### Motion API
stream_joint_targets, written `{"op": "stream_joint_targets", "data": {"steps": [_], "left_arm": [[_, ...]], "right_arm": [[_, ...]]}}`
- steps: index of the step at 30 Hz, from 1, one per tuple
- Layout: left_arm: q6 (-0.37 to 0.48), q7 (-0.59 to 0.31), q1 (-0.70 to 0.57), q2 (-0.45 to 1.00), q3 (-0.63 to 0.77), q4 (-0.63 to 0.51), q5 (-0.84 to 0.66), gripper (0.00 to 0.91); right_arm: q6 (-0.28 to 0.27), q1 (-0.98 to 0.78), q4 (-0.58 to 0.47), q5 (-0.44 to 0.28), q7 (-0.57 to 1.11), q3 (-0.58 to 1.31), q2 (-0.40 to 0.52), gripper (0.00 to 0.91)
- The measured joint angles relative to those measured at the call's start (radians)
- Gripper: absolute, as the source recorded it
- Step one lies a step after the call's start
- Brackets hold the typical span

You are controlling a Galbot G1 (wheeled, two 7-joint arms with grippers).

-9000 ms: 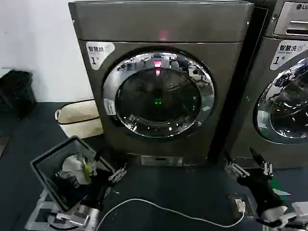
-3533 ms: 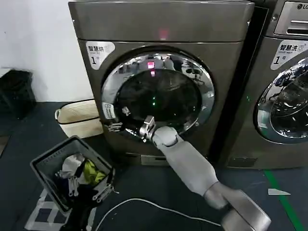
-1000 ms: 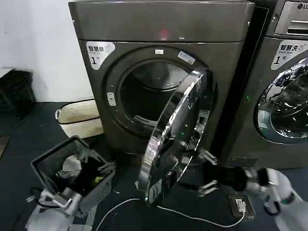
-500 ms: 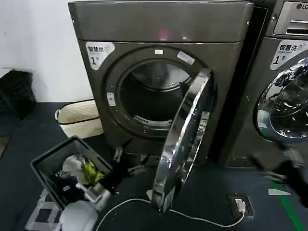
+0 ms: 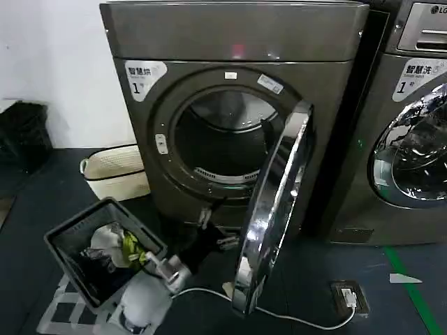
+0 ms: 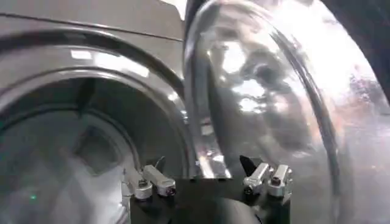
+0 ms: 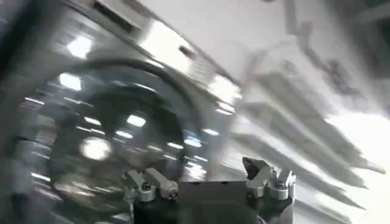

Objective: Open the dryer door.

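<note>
The dryer door stands swung out from the dark-grey machine, its chrome ring edge-on, and the drum opening is bare. My left gripper is low in front of the machine, just inside the door's lower part, not touching it. In the left wrist view the left gripper is open and holds nothing. The door's shiny ring is ahead of it and the drum lies beside that. My right gripper is open and holds nothing, facing a blurred round chrome door.
A grey basket of laundry sits on the floor beside the left arm. A beige basket stands by the wall. A white cable runs to a floor socket. The neighbouring machine stands at the right.
The door was shut, the right gripper pulled it open, and it has swung a little wider. The right arm has left the head view. The left arm has risen from the basket toward the door.
</note>
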Motion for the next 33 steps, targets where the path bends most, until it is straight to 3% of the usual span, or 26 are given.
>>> {"op": "stream_joint_targets", "data": {"steps": [8,18,22,33], "left_arm": [[-0.002,-0.002,-0.084,-0.039,0.107,0.062,-0.005,0.907],[-0.017,-0.005,-0.217,-0.113,0.238,0.157,-0.002,0.907],[-0.017,-0.006,-0.271,-0.151,0.286,0.208,-0.003,0.907],[-0.017,-0.007,-0.398,-0.255,0.395,0.347,-0.003,0.907]], "right_arm": [[-0.057,-0.009,-0.09,-0.097,0.095,0.14,0.019,0.907],[-0.068,-0.053,-0.195,-0.135,0.195,0.291,0.011,0.907],[-0.057,-0.069,-0.232,-0.169,0.225,0.347,0.008,0.907],[-0.012,-0.099,-0.343,-0.174,0.29,0.475,-0.001,0.907]]}}
